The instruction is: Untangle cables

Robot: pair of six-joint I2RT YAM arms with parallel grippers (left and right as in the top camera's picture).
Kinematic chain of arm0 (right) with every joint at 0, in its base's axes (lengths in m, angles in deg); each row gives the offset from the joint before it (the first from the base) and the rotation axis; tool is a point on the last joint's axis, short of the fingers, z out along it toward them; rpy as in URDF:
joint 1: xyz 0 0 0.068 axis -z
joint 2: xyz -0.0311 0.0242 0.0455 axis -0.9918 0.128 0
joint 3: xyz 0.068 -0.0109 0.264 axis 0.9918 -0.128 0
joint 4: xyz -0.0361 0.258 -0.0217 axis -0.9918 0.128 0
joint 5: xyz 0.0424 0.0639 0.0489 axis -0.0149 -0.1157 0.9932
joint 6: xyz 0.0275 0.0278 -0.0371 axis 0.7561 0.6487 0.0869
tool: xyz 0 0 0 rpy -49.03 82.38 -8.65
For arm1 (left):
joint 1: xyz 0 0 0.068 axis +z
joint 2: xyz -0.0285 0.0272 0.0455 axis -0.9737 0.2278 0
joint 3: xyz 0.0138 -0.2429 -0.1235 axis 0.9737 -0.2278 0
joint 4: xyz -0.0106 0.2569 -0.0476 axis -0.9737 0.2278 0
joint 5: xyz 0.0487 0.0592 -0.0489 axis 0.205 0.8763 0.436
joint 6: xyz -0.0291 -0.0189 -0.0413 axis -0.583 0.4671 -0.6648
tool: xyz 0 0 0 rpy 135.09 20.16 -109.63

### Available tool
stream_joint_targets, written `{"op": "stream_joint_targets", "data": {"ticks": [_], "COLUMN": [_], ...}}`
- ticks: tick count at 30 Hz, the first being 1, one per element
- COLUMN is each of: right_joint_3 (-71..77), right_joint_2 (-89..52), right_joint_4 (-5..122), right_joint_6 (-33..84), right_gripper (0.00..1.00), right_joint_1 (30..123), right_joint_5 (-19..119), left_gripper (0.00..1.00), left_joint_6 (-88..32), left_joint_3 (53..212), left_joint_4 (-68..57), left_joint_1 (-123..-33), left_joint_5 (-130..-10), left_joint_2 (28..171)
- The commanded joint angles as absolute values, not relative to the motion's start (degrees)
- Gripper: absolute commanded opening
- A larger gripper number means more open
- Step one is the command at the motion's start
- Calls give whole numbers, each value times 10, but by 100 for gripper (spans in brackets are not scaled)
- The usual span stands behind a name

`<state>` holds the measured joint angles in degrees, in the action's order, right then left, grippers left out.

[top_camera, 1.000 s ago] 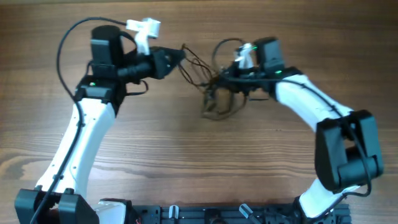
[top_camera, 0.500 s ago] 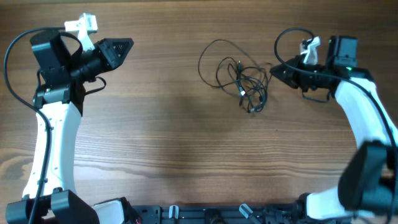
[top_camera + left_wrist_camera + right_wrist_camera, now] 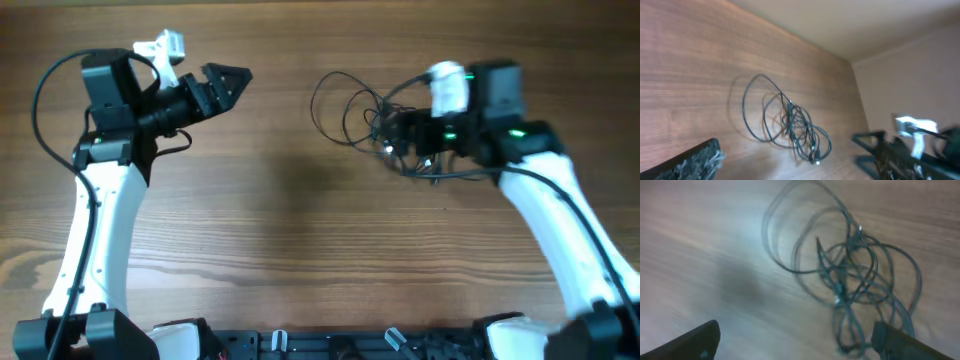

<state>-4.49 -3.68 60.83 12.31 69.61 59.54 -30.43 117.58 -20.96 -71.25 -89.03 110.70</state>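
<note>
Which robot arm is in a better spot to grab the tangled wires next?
The right one, probably. The right gripper hangs open right at the cables, with the tangle straight ahead in its wrist camera. The left gripper sits well off to the side.

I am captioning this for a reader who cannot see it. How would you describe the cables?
On the wooden table, look at the far side, right of the middle, by the right gripper. The cables are one tangle of very thin black loops, flat on the wood, unlike the bulky gripper.
</note>
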Motion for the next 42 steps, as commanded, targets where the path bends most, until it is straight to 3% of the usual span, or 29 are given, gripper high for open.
{"op": "stream_joint_targets", "data": {"ticks": [1,3,5,7,8,10,14,17,20,23,27,28,30,33,39,42], "right_joint_3": [-48,-48,-48,-48,-48,-28,49,57,57,57,64,70,89,127,195,195], "right_joint_2": [53,98,117,118,118,104,38,-28,-77,-101,-147,-159,-184,-206,-206,-194], "right_joint_4": [572,539,536,539,540,549,561,563,573,598,544,526,496,476,450,497], "right_joint_6": [79,82,92,92,96,152,152,161,182,177,182,195,245,286,360,334], "right_gripper": [100,100,58,10,4,4,4,4,4,4,4,4,4,4,4,4], "right_joint_1": [668,671,671,671,671,677,697,695,693,690,702,715,767,880,1136,1161], "right_joint_5": [425,419,500,629,642,704,838,839,845,856,864,861,827,819,821,845], "left_gripper": [100,100,100,100,100,100,100,100,100,100,99,94,83,80,82,81], "left_joint_6": [-302,-302,-302,-325,-348,-421,-422,-454,-543,-543,-535,-535,-535,-534,-485,-485], "left_joint_3": [1181,1181,1181,1181,1181,1181,1181,1181,1181,1181,1181,1181,1181,1181,1181,1181], "left_joint_4": [-188,-166,-148,-141,-141,-142,-123,-141,-243,-344,-357,-356,-348,-301,-204,-184], "left_joint_1": [-745,-765,-794,-823,-833,-866,-923,-977,-1011,-1030,-1063,-1071,-1082,-1076,-944,-887], "left_joint_5": [-875,-861,-825,-775,-746,-693,-704,-721,-769,-804,-798,-793,-771,-702,-663,-663], "left_joint_2": [1104,1106,1107,1109,1111,1123,1157,1203,1252,1276,1320,1336,1370,1393,1393,1393]}}
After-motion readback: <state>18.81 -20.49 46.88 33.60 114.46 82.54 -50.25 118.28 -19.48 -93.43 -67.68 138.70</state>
